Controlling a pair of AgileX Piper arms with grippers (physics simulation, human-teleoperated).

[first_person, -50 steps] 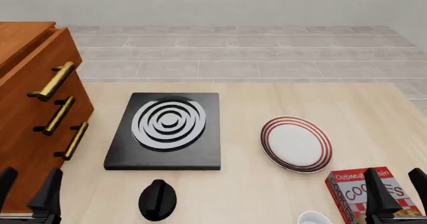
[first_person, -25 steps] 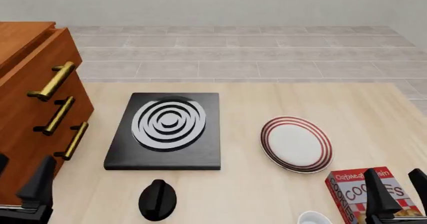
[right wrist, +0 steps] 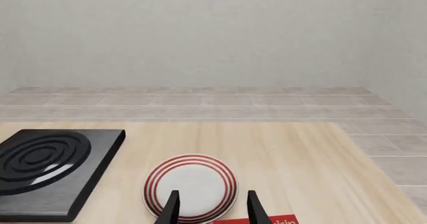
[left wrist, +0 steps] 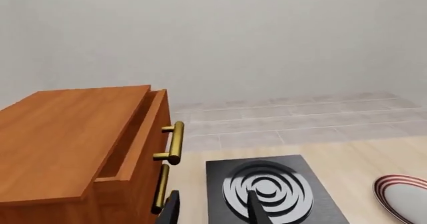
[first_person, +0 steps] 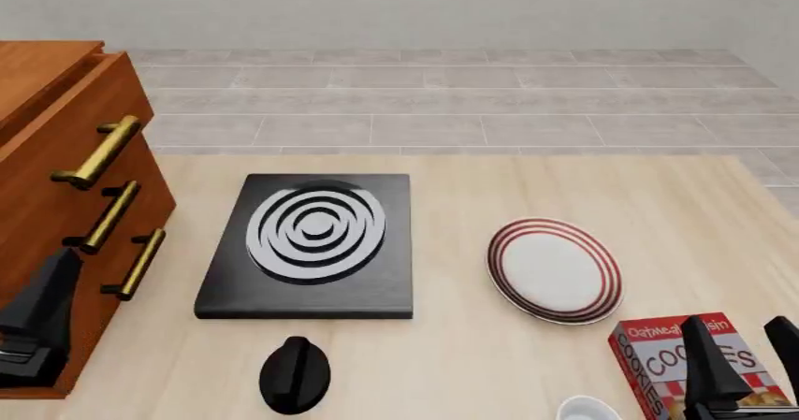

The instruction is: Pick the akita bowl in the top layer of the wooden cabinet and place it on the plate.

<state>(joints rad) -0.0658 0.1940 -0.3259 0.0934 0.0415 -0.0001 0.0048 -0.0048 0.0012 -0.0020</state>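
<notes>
Red box [first_person: 684, 359] at near right table edge reads "COOKIES"; smaller print illegible. Top layer [left wrist: 143, 134] of wooden cabinet [first_person: 63, 205] slightly ajar, akita bowl unseen. Plate [first_person: 555, 269] on table, empty. Left gripper [left wrist: 213, 209] and right gripper [right wrist: 211, 206] both spread, holding nothing.

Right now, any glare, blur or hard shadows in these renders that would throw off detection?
Front view: sharp throughout, flat even light, only a soft sheen on the black stove slab. Left wrist view: crisp, the wooden cabinet evenly lit with a shaded gap behind its top layer. Right wrist view: no blur, the plate casts barely any shadow.

Front camera looks down the table; both wrist cameras (low, perhaps level) share the plate [first_person: 555, 270].
</notes>
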